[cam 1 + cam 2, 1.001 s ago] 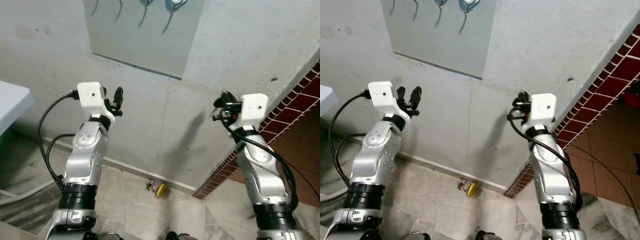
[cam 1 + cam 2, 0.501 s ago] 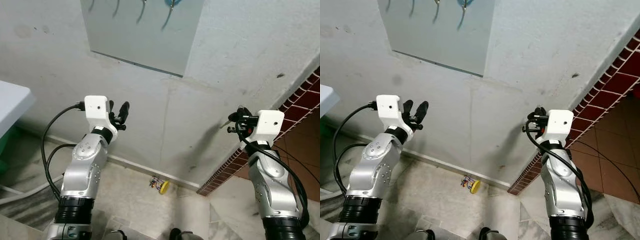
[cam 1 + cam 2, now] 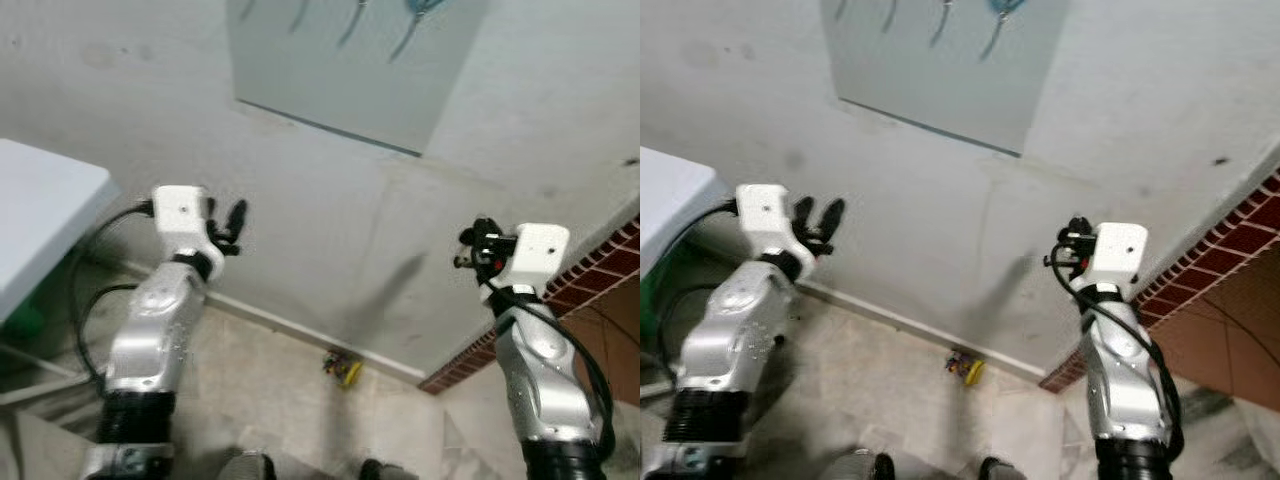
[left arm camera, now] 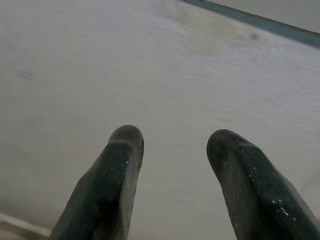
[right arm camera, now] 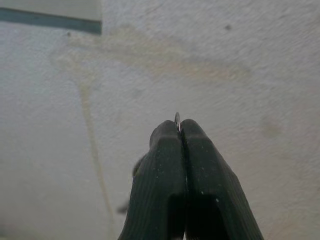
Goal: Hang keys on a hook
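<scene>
Right wrist view: right hand [image 5: 180, 131] pinched shut on a thin silver metal ring [image 5: 177, 121] before bare grey wall.

Pale grey hook board [image 3: 945, 65] hangs high on the wall, its curved metal hooks [image 3: 992, 35] well above both hands. Left hand [image 4: 175, 150] is spread open, holding nothing. On the floor by the skirting lies a small toy-like object with a yellow wheel (blurred). A white surface [image 3: 40, 215] edges the robot's left.
</scene>
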Motion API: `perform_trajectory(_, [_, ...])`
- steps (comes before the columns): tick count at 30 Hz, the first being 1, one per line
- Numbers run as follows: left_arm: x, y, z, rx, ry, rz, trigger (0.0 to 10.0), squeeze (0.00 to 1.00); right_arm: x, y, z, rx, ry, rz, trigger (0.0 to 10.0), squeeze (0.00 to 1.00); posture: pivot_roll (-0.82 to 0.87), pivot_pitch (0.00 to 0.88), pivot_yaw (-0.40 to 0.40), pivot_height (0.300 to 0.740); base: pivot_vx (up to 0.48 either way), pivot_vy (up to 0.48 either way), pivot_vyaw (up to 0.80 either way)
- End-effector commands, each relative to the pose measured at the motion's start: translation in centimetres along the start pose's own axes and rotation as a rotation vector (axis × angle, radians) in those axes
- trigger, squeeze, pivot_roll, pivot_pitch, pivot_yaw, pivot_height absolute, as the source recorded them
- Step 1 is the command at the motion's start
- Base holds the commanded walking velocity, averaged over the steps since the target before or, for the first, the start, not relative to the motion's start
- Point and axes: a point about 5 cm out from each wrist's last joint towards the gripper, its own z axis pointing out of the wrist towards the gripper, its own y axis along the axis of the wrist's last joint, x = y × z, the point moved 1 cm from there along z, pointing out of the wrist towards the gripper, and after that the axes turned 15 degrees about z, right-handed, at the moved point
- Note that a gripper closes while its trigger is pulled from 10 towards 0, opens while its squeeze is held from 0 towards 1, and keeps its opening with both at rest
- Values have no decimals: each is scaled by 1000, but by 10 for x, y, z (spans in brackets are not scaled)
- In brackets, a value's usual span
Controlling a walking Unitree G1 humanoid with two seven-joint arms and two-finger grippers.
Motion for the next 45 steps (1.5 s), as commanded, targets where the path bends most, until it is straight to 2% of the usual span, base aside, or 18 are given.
perform_trajectory(1, [-9,1,1,2,-31,-12,10000,0,-6,5,-3,-15,-18,-2,10000,0,45,206,-44,740,0,476,0])
perform_trajectory(10, [-7,1,1,9,-20,-17,10000,0,-4,4,-4,-8,-12,1,10000,0,46,202,-47,740,0,467,0])
perform_trajectory(28, [-13,5,6,16,-20,-13,10000,0,-2,8,-6,-10,10,-11,10000,0,20,194,-57,740,0,0,0])
perform_trajectory(38, [-18,12,13,-10,-42,-12,10000,0,-5,11,-7,-16,-2,-20,10000,0,4,188,-55,740,0,0,0])
perform_trajectory(45, [-18,15,16,-21,-45,-13,10000,0,-1,13,-4,-32,1,-6,10000,0,1,176,-47,740,261,0,0])
